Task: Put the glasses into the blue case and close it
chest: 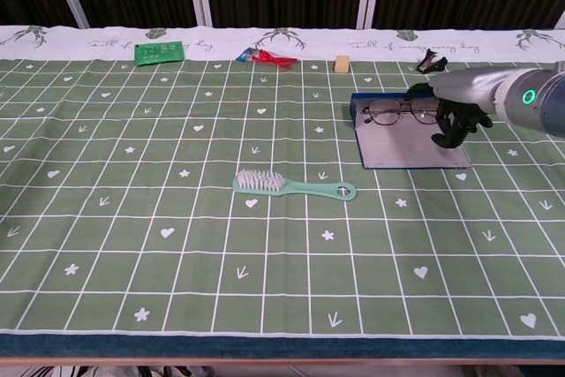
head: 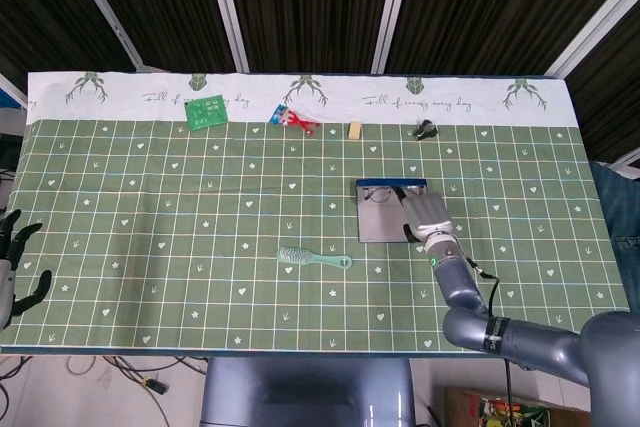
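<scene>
The blue case (chest: pixel 357 110) (head: pixel 391 184) lies open right of the table's middle, its grey inner face (chest: pixel 410 149) turned up. Thin dark-rimmed glasses (chest: pixel 391 113) (head: pixel 377 193) are over the case's far end, lenses toward the left. My right hand (chest: pixel 455 116) (head: pixel 426 215) is at their right end, fingers curled down over the case's right side. Whether the glasses touch the case I cannot tell. My left hand (head: pixel 14 265) shows only in the head view, at the table's near left corner, fingers spread and holding nothing.
A mint brush (chest: pixel 292 186) (head: pixel 314 258) lies left of the case, nearer the front. Along the far edge are a green card (chest: pixel 159 50), a red wrapper (chest: pixel 266 57), a tan block (chest: pixel 342 63) and a black clip (chest: pixel 430 62).
</scene>
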Controlling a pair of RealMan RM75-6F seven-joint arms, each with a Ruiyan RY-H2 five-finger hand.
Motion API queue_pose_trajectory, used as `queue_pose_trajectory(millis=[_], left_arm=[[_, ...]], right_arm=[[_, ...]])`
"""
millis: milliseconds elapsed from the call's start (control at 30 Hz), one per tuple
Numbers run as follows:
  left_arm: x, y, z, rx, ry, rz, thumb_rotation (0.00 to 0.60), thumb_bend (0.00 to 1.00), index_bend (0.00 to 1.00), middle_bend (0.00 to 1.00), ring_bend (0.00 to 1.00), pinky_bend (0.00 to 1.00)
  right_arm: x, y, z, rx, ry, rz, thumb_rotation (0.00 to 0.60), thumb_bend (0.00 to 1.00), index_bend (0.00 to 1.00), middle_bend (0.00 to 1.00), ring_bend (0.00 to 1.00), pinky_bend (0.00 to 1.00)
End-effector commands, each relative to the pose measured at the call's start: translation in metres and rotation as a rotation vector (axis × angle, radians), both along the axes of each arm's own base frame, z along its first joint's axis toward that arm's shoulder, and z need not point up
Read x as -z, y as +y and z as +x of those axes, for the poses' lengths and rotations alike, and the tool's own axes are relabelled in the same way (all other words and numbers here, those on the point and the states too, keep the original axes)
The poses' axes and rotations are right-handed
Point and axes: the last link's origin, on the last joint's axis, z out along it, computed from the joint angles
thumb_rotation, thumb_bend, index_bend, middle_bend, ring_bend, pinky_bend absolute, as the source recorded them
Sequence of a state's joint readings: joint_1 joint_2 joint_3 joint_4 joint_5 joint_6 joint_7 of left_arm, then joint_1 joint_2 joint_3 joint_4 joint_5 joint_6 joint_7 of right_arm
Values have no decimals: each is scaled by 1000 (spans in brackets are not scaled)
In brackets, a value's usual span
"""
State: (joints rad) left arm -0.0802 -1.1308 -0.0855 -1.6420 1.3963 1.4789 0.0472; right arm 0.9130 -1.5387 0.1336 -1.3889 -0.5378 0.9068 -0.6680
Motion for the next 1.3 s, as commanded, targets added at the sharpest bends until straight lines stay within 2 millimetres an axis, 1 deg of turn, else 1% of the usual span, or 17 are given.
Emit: queue_pose_trajectory(millis=[33, 67, 100, 167, 200, 267, 300, 500, 733, 1000, 1300], left_arm=[[0, 0, 0, -1, 0, -1, 600, 385, 149, 0, 0, 0], [0, 0, 0, -1, 0, -1, 600, 385, 149, 0, 0, 0], [0, 0, 0, -1, 0, -1, 600, 384, 149, 0, 0, 0], [1, 0, 0, -1, -2, -2, 600, 384, 149, 0, 0, 0], [1, 0, 0, -1, -1, -3, 600, 385, 149, 0, 0, 0], [1, 0, 0, -1, 1, -4, 600, 385, 149, 0, 0, 0], [1, 0, 0, -1, 0, -4, 600, 385, 149, 0, 0, 0], [1, -1, 0, -4, 0, -5, 600, 385, 150, 0, 0, 0], [1, -1, 0, -6, 0, -7, 600, 385, 149, 0, 0, 0], [1, -1, 0, -8, 2, -6, 600, 385, 150, 0, 0, 0], [1, -1, 0, -8, 2, -6, 600, 385, 150, 0, 0, 0]], right_arm=[[-6, 9, 1, -28, -13, -6, 600, 374, 86, 574, 643, 708], [-7, 12, 1, -35, -13, -6, 600, 320, 84, 506, 585, 650], [-8, 15, 0, -41, -15, -5, 600, 289, 82, 458, 544, 599], [-9, 20, 0, -56, -25, -5, 600, 220, 79, 340, 431, 435], [-10, 23, 0, -66, -32, -9, 600, 197, 79, 299, 388, 370], [-11, 26, 0, -87, -49, -26, 600, 177, 80, 259, 339, 298], [-10, 29, 0, -104, -68, -44, 600, 174, 80, 251, 321, 280], [-3, 35, -9, -148, -120, -91, 600, 173, 106, 258, 307, 273], [3, 34, -17, -175, -105, -113, 600, 229, 119, 258, 307, 272], [11, 32, -18, -189, -106, -119, 600, 232, 131, 258, 307, 272], [20, 30, -18, -191, -111, -117, 600, 233, 136, 281, 307, 272]])
